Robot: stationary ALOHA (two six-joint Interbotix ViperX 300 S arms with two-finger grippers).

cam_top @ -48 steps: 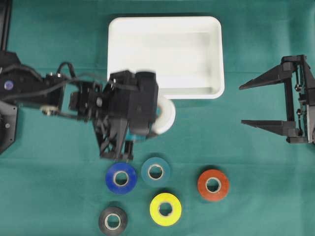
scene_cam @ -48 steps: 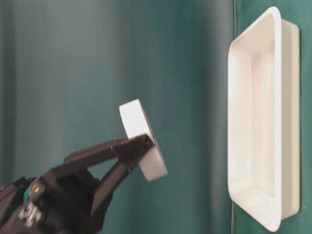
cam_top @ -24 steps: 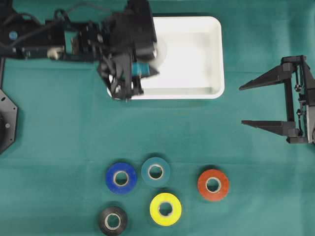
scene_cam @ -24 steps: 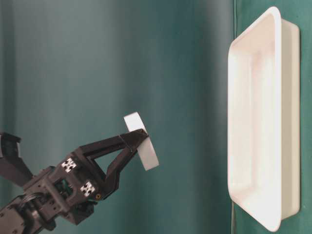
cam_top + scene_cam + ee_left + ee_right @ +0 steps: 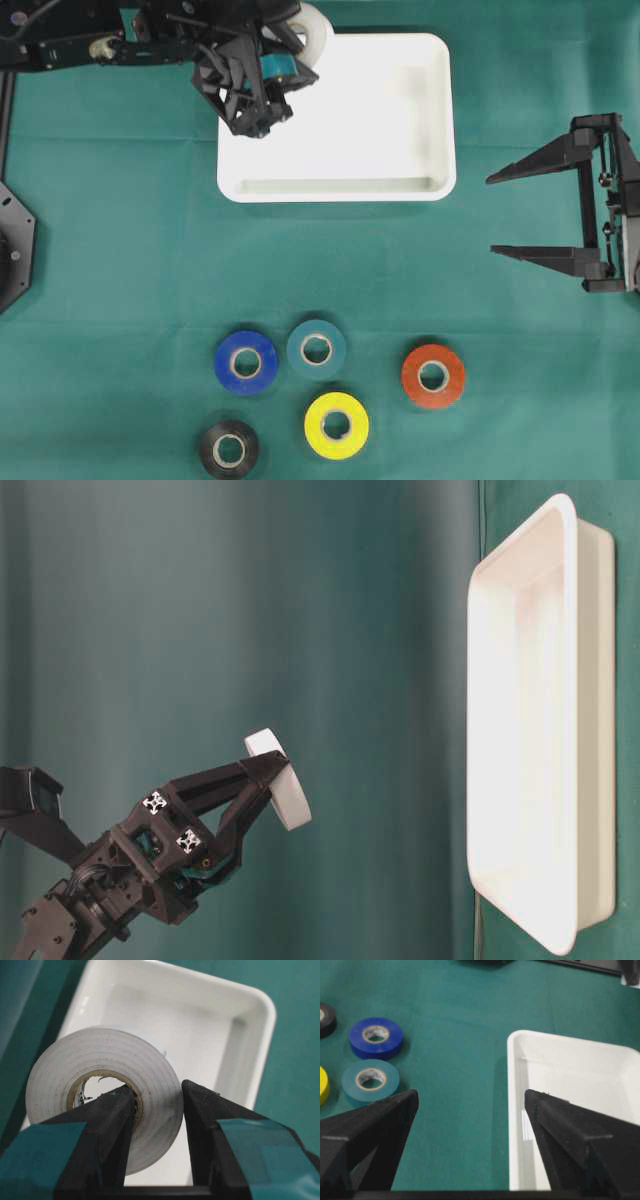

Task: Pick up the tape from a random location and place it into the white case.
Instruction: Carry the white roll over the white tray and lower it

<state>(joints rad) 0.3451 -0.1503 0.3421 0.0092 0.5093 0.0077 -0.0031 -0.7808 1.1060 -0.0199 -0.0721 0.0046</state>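
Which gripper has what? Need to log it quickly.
Left gripper: closed on the white tape, one finger through its core, above the white case.
Right gripper: open, empty.

white tape (image 5: 145, 1067), white case (image 5: 430, 185)

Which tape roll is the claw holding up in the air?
The white roll. The left claw pinches it above the white case, while the blue, teal, red, yellow and black rolls all lie flat on the cloth.
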